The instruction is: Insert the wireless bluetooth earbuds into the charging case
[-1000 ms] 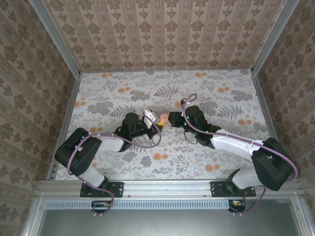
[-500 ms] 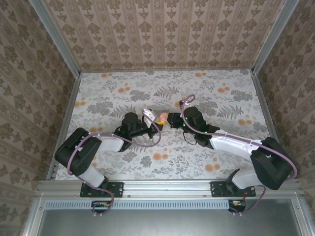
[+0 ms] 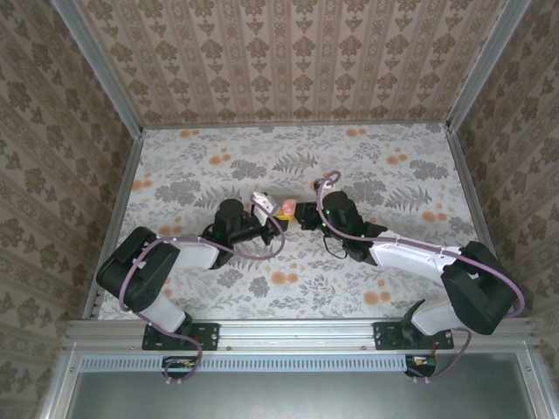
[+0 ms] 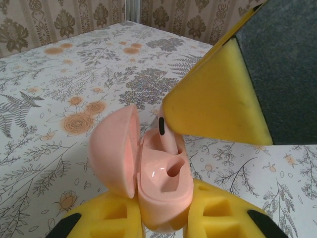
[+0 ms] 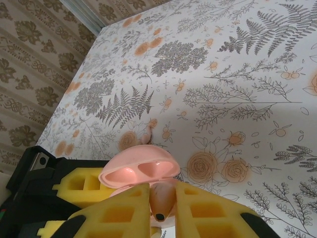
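Left gripper point(image 4: 163, 218) is squeezed tight on the pink charging case point(image 4: 163, 191). Its two yellow foam fingers point(image 4: 111, 215) press on the case from both sides, low down. The case stands up between them with its lid point(image 4: 116, 148) swung open to one side.

The right gripper point(image 5: 162, 206) is pinched tight on one pink earbud point(image 4: 167, 134). The earbud sits between the right gripper's yellow pads and sticks out past their tips. It is right at the case, touching it.

In the left wrist view, the earbud is a small long shape. Its long way runs almost straight up and down, leaning a little. The low end goes down into the open case. The top end is tucked under the right gripper's big yellow pad. A thin dark mark shows on its side.

The left wrist view also shows a round empty hole in the case, just beside the earbud. The right wrist view cannot see that hole. It looks into the open lid, which has two smooth dips in it. It also shows a dark dot on the end of the earbud nearest the camera, and the left gripper's black body down in the corner.

From the top view, both arms reach in and meet near the middle of the flowery table point(image 3: 393, 183). The case is a tiny pink spot between them.
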Motion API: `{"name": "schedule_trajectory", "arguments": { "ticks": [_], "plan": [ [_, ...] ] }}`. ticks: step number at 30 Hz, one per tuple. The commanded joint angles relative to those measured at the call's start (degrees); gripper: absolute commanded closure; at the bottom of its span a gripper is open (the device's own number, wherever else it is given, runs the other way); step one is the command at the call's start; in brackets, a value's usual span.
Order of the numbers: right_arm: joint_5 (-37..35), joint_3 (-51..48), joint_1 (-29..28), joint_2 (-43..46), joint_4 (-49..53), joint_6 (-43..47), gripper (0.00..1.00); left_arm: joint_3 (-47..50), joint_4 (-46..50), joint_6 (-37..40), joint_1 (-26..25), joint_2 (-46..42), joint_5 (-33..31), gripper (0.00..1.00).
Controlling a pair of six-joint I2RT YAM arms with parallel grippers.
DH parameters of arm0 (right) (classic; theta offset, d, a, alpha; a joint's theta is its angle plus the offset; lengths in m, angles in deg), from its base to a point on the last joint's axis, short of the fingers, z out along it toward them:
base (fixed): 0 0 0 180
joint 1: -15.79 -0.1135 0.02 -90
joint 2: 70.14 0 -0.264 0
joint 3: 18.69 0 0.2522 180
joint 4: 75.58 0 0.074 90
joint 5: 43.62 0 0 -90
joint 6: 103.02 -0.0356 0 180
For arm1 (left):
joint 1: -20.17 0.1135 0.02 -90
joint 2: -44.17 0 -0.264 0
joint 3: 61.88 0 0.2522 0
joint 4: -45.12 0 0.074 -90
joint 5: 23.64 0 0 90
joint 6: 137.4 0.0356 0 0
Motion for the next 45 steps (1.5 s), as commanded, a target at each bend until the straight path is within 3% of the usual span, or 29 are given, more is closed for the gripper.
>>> {"name": "schedule_trajectory", "arguments": {
  "ticks": [1,23,45],
  "plan": [
    [2.34,0.80,-0.59,-1.08,-0.71,1.64,0.82,-1.25,-2.48,-1.05,0.58,-2.45,1.02,0.89],
    [5.65,0.89,-0.61,0.68,0.31,5.92,0.79,-1.47,-0.82,-0.50,0.85,-4.09,1.80,0.89],
    [5.41,2.20,-0.60,0.68,0.36,5.95,0.69,-1.76,0.12,-0.35,0.85,-5.47,3.74,0.89]
  ]
}}
